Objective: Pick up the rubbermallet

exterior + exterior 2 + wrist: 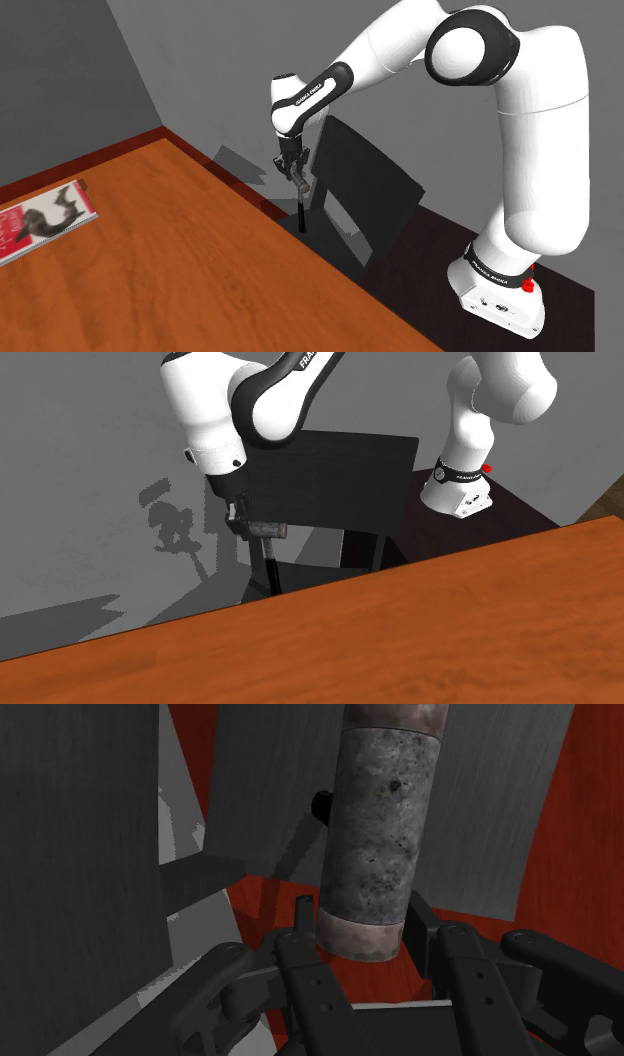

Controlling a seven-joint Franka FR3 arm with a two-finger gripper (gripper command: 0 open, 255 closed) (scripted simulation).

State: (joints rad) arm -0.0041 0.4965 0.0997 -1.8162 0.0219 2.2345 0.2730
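Mallet: you see the mottled grey cylinder-headed mallet, brownish end caps, slim black handle hanging down, beside the orange wood-grain tabletop.
Hand: your all-black two-finger hand grasps its head.

Shoulder camera: high beside the stand, looking down past the wooden table to the black chair beyond it. Second camera: low over the table, facing back at the chair and stand. Both share the chair. Wrist camera: above the chair, close on the mallet head clasped by the gripper.
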